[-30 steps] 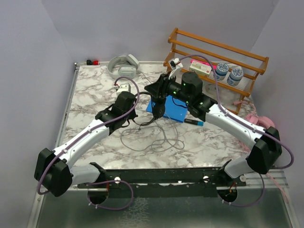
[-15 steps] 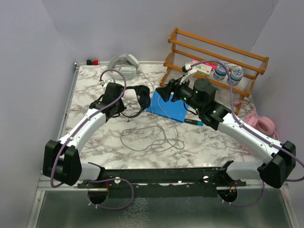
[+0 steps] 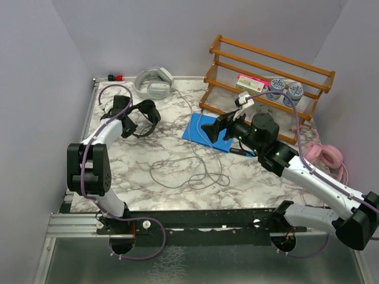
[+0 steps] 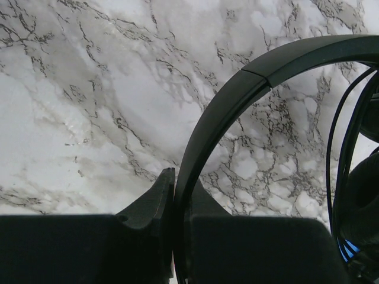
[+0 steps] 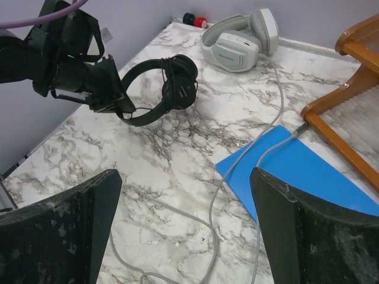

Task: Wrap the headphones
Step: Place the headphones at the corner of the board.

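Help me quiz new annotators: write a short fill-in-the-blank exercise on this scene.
1. The left gripper grips the black headphones by their ____.
2. The right gripper hangs ____, holding nothing.
3. The flat mat is coloured ____.

Missing words: headband; open; blue.

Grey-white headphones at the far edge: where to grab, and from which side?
Probably the headband's mid-arc on the grey-white headphones, coming down from above, fingers straddling the band. It's the one thin, exposed part; the earcups look too bulky for the jaws. The right gripper is open and free; the left gripper is shut on the black headphones.
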Action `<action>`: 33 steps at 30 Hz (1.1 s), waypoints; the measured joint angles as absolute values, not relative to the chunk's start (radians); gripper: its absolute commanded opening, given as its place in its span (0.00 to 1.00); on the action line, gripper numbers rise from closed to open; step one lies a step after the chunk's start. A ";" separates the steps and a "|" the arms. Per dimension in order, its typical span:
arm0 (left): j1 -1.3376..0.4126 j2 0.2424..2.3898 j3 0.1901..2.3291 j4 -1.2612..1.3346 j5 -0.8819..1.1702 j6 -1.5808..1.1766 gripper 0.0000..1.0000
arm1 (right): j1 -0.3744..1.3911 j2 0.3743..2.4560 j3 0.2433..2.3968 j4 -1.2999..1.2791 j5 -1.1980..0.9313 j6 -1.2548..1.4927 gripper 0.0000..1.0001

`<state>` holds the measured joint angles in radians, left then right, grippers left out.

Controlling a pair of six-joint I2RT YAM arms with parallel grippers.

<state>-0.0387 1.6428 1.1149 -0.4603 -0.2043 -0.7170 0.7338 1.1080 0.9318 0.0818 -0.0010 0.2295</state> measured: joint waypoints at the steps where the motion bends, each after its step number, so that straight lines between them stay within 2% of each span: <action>1: -0.031 1.649 1.112 -0.461 -0.210 -0.729 0.03 | 0.734 1.095 0.920 0.082 0.001 0.229 1.00; 9: 0.054 1.645 1.021 -0.456 -0.226 -0.834 0.11 | 0.734 1.031 0.846 0.112 -0.018 0.231 1.00; 11: 0.088 1.649 1.020 -0.455 -0.233 -0.854 0.21 | 0.734 1.031 0.844 0.115 -0.028 0.235 1.00; 14: 0.121 1.652 1.017 -0.440 -0.237 -0.885 0.46 | 0.734 1.031 0.844 0.125 -0.041 0.239 1.00; 16: 0.130 1.654 1.016 -0.427 -0.244 -0.905 0.57 | 0.734 1.031 0.844 0.128 -0.046 0.245 1.00; 19: 0.130 1.659 1.018 -0.421 -0.255 -0.920 0.61 | 0.734 1.031 0.844 0.134 -0.056 0.254 1.00; 23: 0.129 1.662 1.043 -0.437 -0.279 -0.920 0.73 | 0.734 1.031 0.844 0.134 -0.067 0.261 1.00; 26: 0.129 1.645 1.065 -0.447 -0.297 -0.915 0.87 | 0.734 1.031 0.844 0.134 -0.069 0.261 1.00; 27: 0.129 1.630 1.074 -0.455 -0.303 -0.910 0.96 | 0.734 1.031 0.844 0.134 -0.069 0.261 1.00; 33: 0.129 1.592 1.209 -0.500 -0.319 -0.888 0.99 | 0.734 1.036 0.844 0.137 -0.077 0.262 1.00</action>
<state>0.1287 1.5921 1.2095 -0.5003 -0.3187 -0.8879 0.7338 1.0355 0.8436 0.1368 -0.0772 0.2623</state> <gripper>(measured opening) 0.986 0.998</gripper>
